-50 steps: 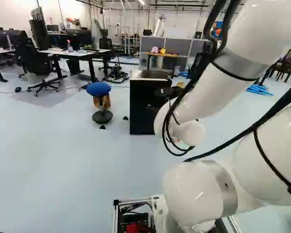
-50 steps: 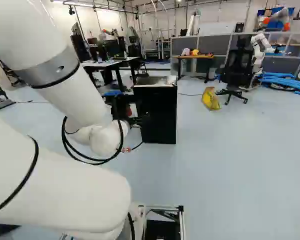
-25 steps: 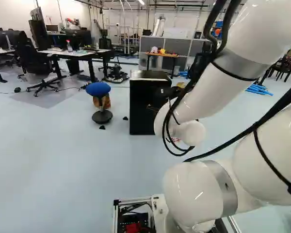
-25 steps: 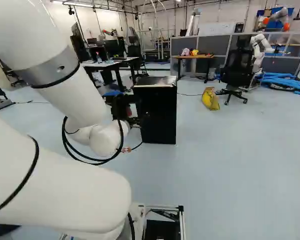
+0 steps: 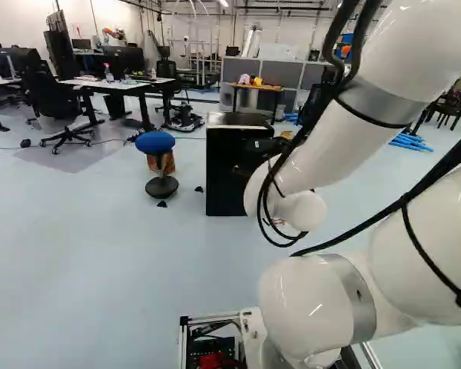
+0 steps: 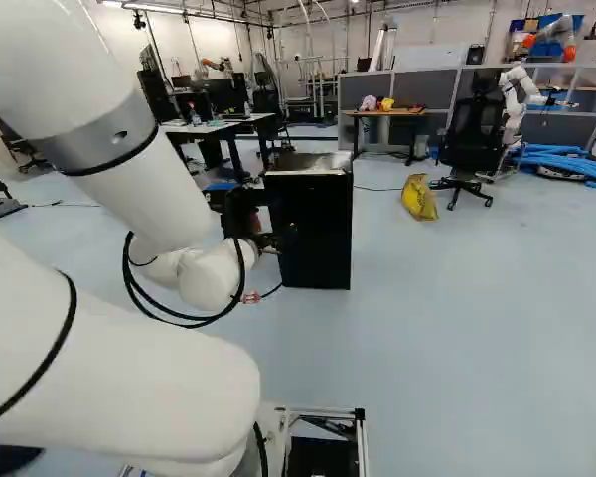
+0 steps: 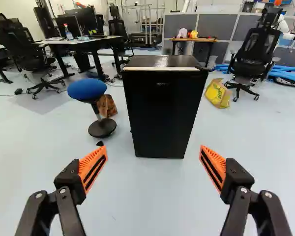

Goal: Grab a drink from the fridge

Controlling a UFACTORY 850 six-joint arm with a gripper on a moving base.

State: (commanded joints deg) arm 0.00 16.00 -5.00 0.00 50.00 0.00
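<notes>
The base [image 5: 253,330] has edged toward the fridge [image 7: 162,61]. Jaws stand released, empty; approach should be slow, squared to the door's [image 7: 162,113] opening edge.

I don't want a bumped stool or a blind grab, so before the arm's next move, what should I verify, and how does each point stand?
1. Fridge ahead of the gripper: ok.
2. Gripper open and holding nothing: ok.
3. Fridge door open for reaching in: not ok, it is shut.
4. Drink located: cannot tell, the fridge's inside is hidden.
5. Blue-seated stool out of the straight line to the fridge: ok, it stands to one side.
</notes>
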